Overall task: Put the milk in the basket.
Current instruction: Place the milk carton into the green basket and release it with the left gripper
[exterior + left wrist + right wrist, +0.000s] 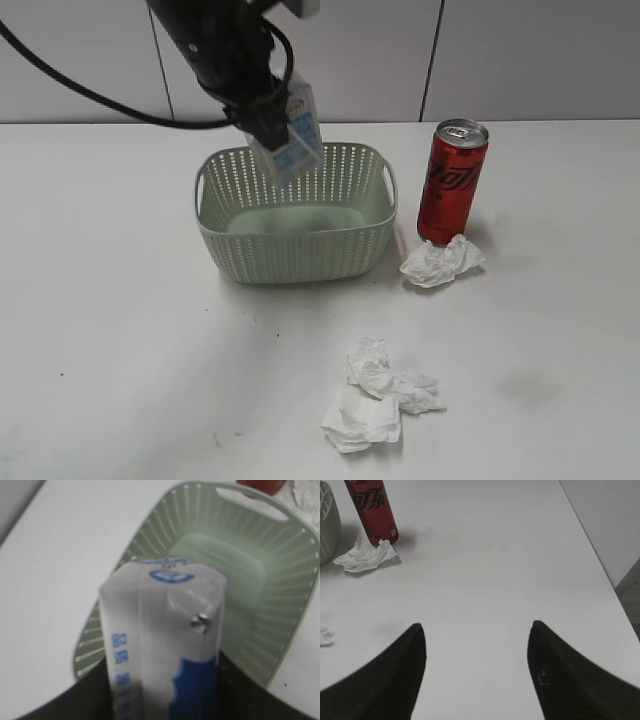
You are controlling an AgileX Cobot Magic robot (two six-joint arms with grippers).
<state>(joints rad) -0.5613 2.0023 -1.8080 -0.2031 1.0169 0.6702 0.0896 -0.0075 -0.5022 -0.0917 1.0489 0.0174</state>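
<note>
- Nearest the exterior camera we find a heap of crumpled tissue (375,405) lying toward the near edge of the worktop (110,330), well clear of anything the task touches.
- Largest of the things we care about is the basket (296,240), sitting mid-table toward the far edge, its open mouth up and its floor bare as far as we can see.
- Next in size is the left gripper (268,135), coming down from the far-left side; its jaws are clamped on the milk (295,140), which hangs in the air over the basket's far-left rim.
- We read the carton's long axis as tilted, lower end leaning toward the basket's middle; in the left wrist view the milk (165,645) points out from the jaws with the basket (295,610) floor straight beyond its tip.
- So the relation we judge the next move to turn on: the carton is above and just inside the far wall, not yet below the rim, and the drop line falls into the opening.
- Our right gripper (477,670) idles with jaws spread wide and nothing between them, over bare table toward the right edge, much farther from the basket.
- A red can (452,180) stands right of the basket with a second tissue wad (442,262) at its foot; both look out of the way.
</note>
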